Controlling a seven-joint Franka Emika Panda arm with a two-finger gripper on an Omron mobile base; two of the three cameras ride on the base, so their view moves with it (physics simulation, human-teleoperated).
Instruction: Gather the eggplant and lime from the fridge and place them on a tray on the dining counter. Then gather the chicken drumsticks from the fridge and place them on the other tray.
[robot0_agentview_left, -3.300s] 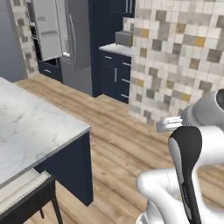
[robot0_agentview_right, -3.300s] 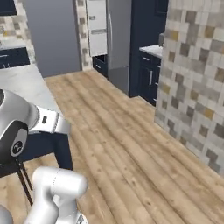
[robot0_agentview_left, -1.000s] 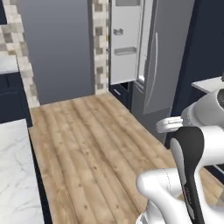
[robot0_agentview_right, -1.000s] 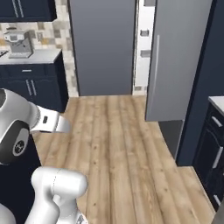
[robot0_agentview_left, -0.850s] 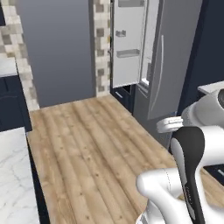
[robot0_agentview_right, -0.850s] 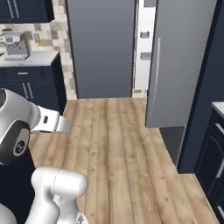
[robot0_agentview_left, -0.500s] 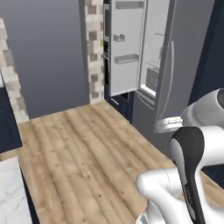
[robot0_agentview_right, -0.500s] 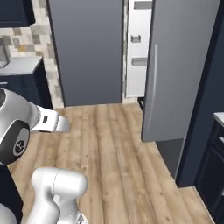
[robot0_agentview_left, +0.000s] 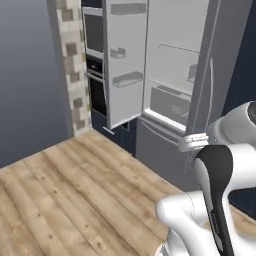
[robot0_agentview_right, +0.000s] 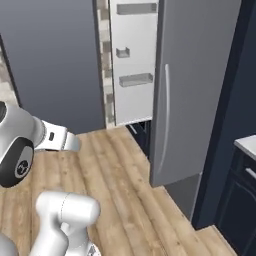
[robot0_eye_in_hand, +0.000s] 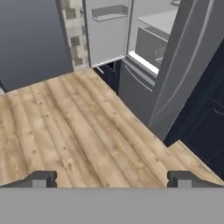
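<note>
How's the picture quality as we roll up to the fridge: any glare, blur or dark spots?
Left base view: flat, even light on the open fridge, no glare. Right base view: cabinets at right very dark. Hand view: soft, slightly blurred; fridge interior pale.

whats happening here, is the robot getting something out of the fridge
Not yet. The robot is on the wood floor facing the fridge, whose left door stands swung open and whose right door is open too. Shelves and a drawer show inside, but no food can be made out from here. The gripper is held low over the floor with its jaws wide open and nothing in them, well short of the fridge. None of the gathering has begun.
</note>
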